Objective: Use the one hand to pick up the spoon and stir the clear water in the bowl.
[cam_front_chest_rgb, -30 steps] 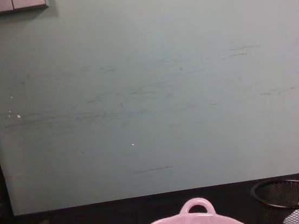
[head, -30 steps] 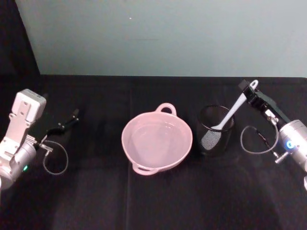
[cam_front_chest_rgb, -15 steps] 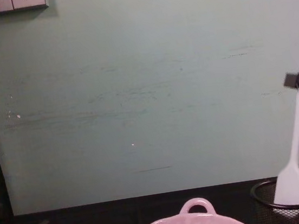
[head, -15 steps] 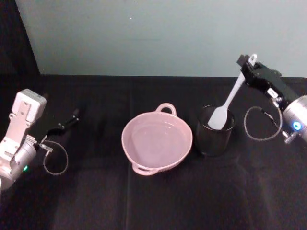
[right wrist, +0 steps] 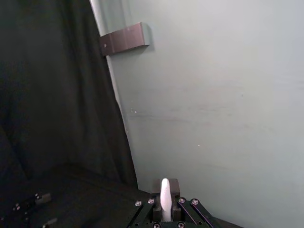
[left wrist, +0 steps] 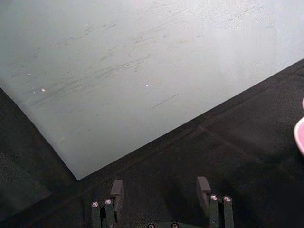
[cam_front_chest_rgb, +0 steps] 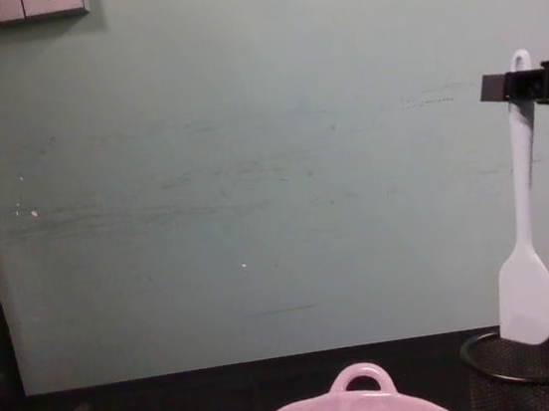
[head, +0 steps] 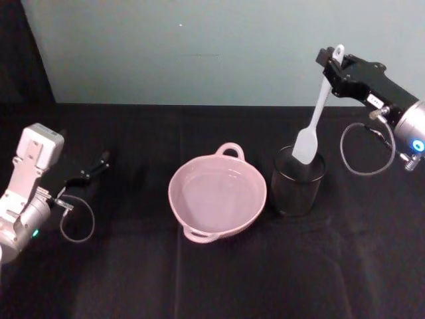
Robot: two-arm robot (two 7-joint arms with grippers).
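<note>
Spoon [head: 312,123] (handle partly hidden) in claw [head: 330,64]

My table [head: 212,279], draped in black cloth, carries two things. Below my right gripper [head: 331,64] stands a black wire-mesh cup [head: 295,196]. Just beside it, toward my left gripper [head: 103,159] but well apart from that one, sits the pale pink bowl [head: 182,189].

Right edge: black boxy right gripper [head: 334,65] on a silver arm [head: 413,126] with a blue ring light [head: 417,145] and looping black cable [head: 342,149]. Lower left: black left gripper [head: 101,161], white wrist block [head: 38,149], thin wire loop [head: 92,222].
</note>
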